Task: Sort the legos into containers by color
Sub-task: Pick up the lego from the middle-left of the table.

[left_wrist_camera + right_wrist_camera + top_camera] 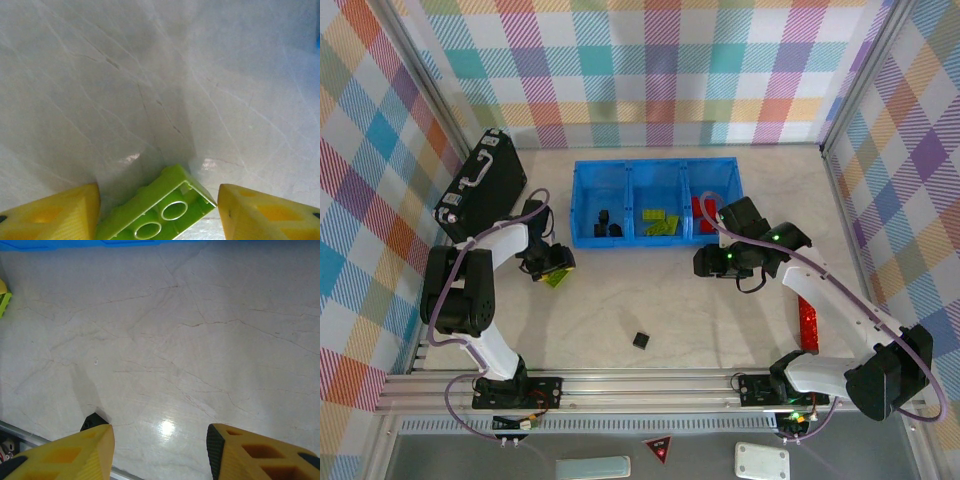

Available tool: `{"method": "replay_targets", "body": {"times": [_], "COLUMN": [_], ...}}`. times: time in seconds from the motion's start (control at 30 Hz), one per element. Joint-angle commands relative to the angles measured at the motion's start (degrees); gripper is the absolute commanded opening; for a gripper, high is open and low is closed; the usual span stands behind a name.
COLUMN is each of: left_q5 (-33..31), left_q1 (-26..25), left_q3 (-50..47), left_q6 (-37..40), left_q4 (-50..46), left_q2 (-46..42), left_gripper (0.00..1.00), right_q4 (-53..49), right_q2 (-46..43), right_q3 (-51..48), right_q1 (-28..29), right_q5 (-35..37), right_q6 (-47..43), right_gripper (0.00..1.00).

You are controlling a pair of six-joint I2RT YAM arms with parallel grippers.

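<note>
A lime-green lego (160, 212) sits tilted between my left gripper's (159, 202) yellow fingertips, hollow underside toward the camera and both ends against the pads. From above, that gripper (555, 268) is left of the blue tray (628, 166). The tray's left compartment has black cubes (605, 225), the middle one green bricks (660, 222), the right one red bricks (703, 208). My right gripper (705, 262) hangs open just in front of the tray's right end, holding nothing (160, 440). A black cube (641, 340) lies on the table and peeks out beside the right gripper's left finger (92, 421).
A black briefcase (480, 185) lies at the far left beside the left arm. A long red piece (808, 325) lies by the right arm near the right wall. Metal rails (640, 385) run along the near edge. Checkered walls close in the table.
</note>
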Motion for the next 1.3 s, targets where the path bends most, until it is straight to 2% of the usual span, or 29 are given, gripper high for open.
{"method": "replay_targets", "body": {"times": [0.0,0.37,0.83,1.0,1.27], "left_q5": [-0.5,-5.3,-9.1,-9.6,-9.8], "left_q1": [-1.3,-4.8,-9.6,-10.2,-10.8], "left_q3": [-0.2,0.5,2.4,2.8,3.4], "left_q6": [1.0,1.4,0.7,0.5,0.2], "left_q4": [-3.8,-6.5,-9.1,-9.5,-9.8], "left_q2": [-1.4,-1.9,-1.7,-1.6,-0.6], "left_gripper": [0.62,0.59,0.47,0.43,0.42], "right_q4": [0.8,1.3,1.3,1.1,0.6], "right_q2": [0.0,0.2,-0.7,-1.3,-2.4], "right_q3": [0.4,0.0,-0.7,-0.7,-1.1], "right_q1": [0.5,0.7,0.8,0.8,0.8], "right_q5": [-0.9,-0.9,-0.7,-0.6,-0.1], "right_q6": [0.7,0.9,1.1,1.0,0.9], "right_gripper": [0.53,0.53,0.53,0.53,0.53]}}
